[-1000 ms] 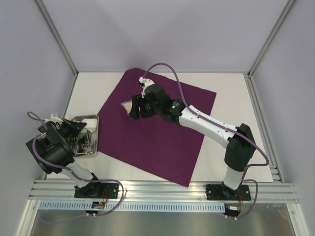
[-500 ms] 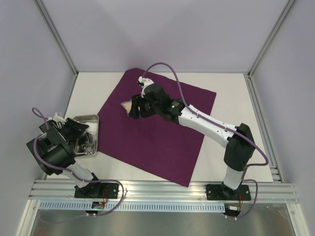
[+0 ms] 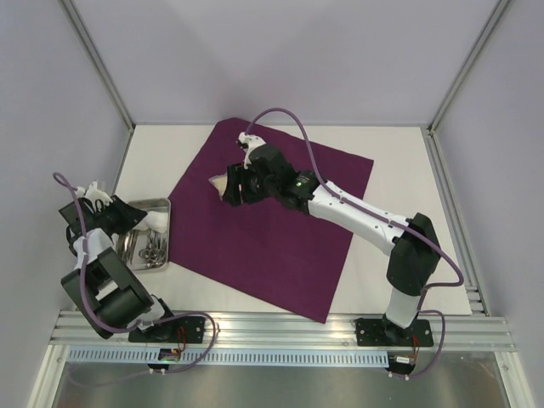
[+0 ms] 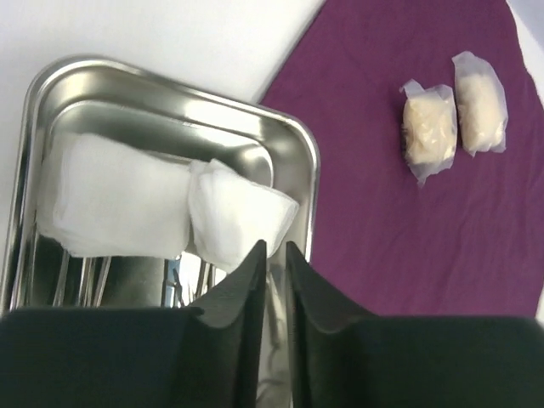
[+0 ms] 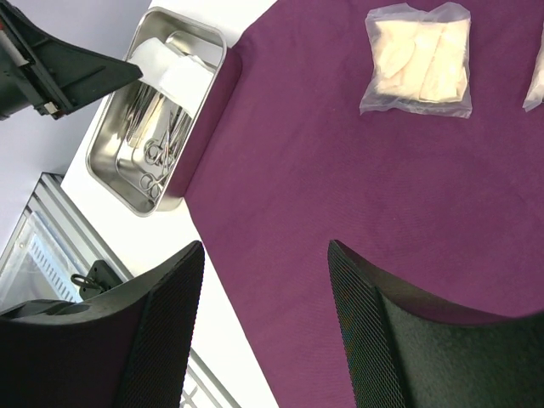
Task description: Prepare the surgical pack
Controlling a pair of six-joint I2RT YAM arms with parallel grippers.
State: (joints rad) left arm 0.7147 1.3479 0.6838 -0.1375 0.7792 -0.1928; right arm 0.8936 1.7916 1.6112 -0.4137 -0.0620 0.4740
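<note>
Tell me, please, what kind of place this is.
Probably a robotics lab cell staged as a surgical-supply bench: aluminium frame, purple drape, steel tray of instruments.

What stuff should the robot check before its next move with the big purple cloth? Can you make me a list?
1. Purple drape spread out flat: ok.
2. Right tool open and empty above the drape: ok.
3. Left tool holding the white gauze in the metal tray: cannot tell; its jaws are nearly together at the gauze's edge.
4. Two packets lying side by side on the drape: ok.
5. Instruments inside the tray: ok.
</note>
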